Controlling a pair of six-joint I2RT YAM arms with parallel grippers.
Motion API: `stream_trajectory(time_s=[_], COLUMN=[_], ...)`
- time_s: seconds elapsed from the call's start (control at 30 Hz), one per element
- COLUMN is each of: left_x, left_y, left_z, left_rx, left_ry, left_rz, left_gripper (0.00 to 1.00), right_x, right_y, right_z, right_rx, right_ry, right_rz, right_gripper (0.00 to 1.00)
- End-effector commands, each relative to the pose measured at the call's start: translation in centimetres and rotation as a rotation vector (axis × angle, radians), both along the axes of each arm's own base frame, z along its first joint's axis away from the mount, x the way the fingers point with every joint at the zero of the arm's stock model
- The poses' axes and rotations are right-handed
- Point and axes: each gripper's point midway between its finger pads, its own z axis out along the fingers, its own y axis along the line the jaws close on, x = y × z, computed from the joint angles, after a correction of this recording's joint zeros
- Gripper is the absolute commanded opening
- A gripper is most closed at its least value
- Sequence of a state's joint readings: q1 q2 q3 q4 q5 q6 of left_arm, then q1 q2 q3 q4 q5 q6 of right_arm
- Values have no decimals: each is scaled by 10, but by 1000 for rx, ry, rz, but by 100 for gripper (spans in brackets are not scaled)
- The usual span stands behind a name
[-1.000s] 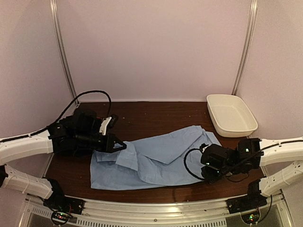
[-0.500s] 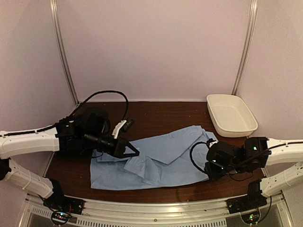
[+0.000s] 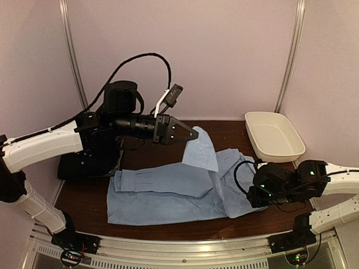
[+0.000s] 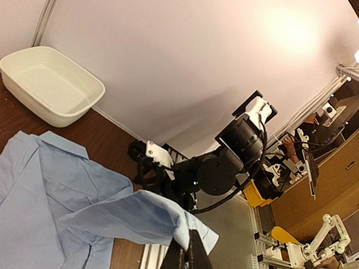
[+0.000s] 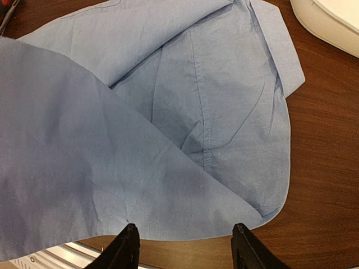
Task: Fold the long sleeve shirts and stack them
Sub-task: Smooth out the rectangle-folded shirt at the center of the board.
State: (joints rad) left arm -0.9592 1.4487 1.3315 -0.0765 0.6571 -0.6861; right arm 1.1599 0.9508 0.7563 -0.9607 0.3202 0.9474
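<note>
The light blue collared shirt (image 3: 168, 193) lies spread across the middle of the dark wood worktop (image 3: 168, 148), its collar end toward 3 o'clock. The left tool (image 3: 194, 134) is raised above the worktop toward 12 o'clock. Its fingers are pinched tight on one flap of the shirt, which hangs from them in a lifted sheet while the rest stays flat. The right tool (image 3: 251, 196) sits low at 4 o'clock over the shirt's rounded hem. In the right wrist view its fingers (image 5: 128, 246) stand well apart, with nothing between them. A white oval tub (image 3: 274, 137) stands at 2 o'clock, apart from the shirt. A dark mass (image 3: 84, 166) lies under the left arm at 9 o'clock, too dim to name.
</note>
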Motion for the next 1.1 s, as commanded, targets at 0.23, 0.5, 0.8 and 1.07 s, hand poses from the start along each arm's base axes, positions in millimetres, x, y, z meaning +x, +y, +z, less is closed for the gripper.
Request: stream_trajectory(time_s=[0.23,0.5,0.8,1.07], left_x=[56,125,150,154], left_y=[-36,-25,-15,-16], left_z=[61,63,65,70], left_rx=[-107,-83,-70,-73], left_ry=[-74,-53,-60,-67], left_rz=[98,262,293,283], left_gripper=[0,0,0,0], right_x=[4,7,7,8], right_y=[-12,-11,-14,-16], right_z=[36,39,33,26], right_rx=[144,143,135,104], right_ry=[-97,-117,-118,-113], right_rz=[-53,-48,-64,-63], right_gripper=[61,65,66,68])
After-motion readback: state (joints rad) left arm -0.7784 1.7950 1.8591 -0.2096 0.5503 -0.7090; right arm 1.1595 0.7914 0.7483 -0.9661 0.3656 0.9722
